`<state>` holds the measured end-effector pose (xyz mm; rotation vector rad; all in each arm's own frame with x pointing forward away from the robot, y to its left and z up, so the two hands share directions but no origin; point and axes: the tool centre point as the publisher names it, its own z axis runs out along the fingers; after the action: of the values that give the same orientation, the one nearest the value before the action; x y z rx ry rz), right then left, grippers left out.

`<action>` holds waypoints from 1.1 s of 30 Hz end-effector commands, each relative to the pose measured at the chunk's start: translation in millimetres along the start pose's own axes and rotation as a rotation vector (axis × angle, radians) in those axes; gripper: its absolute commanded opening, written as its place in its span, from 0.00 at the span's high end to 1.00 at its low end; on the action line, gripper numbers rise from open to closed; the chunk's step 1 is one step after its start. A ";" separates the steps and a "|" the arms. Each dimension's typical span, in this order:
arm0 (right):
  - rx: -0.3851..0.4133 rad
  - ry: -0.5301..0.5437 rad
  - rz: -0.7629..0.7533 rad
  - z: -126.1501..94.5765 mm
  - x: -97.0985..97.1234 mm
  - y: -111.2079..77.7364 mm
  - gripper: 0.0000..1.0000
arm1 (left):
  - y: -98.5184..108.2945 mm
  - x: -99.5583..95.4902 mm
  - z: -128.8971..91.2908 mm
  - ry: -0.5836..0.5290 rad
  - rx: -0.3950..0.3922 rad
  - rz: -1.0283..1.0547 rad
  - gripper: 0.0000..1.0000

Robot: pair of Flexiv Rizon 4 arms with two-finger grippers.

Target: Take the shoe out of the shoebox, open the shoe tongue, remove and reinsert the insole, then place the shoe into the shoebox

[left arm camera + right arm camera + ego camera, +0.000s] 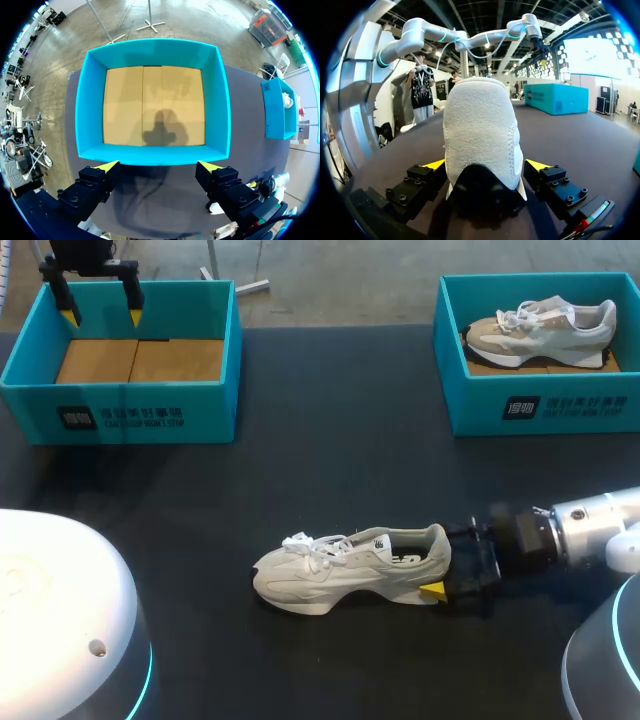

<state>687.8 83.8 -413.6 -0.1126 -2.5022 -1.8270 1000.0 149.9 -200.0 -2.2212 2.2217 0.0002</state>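
Out of the box already and standing on its sole in the middle of the black table: the white shoe, toe pointing to the left arm's side. So, taking out looks done. Opening the tongue looks like the job in hand, not yet started.

At the heel: the right gripper, with fingers spread wide, one on each side of the heel but not yet gripping it. Far off over the empty box: the left gripper, fingers wide open, holding nothing.

Next, most likely: close the right gripper on the heel to stop any sliding. Bring the left gripper across the table to the shoe. Pinch the tongue under the laces and pull it up and toward the toe. Go gently, to avoid snagging the loose bow on top.

Counting up:
- Two blue boxes: the empty box, and a second box with a tan shoe inside.
- Two shoes in all.
- Two grippers.
- No loose insole anywhere in sight; probably inside the white shoe.
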 end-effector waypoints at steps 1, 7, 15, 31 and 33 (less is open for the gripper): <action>0.008 0.003 -0.003 5.9 -2.4 0.7 0.00 | 0.0 0.0 0.0 0.000 0.000 0.000 0.00; 0.009 0.007 -0.008 11.7 -1.3 -1.4 0.00 | 0.0 0.0 0.0 0.000 0.000 0.000 0.00; 0.008 0.012 -0.018 17.6 -2.1 -2.6 0.00 | 0.0 0.0 0.0 0.000 0.000 0.000 0.00; 0.002 0.021 -0.035 23.9 -4.0 -1.1 0.00 | 0.0 0.0 0.0 0.000 0.000 0.000 0.00; 0.001 0.022 -0.037 24.1 -4.1 -1.1 0.00 | 0.0 0.0 0.0 0.000 0.000 0.000 0.00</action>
<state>689.8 102.7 -419.9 -0.0465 -2.5052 -1.8318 1000.0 149.9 -200.0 -2.2212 2.2216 0.0002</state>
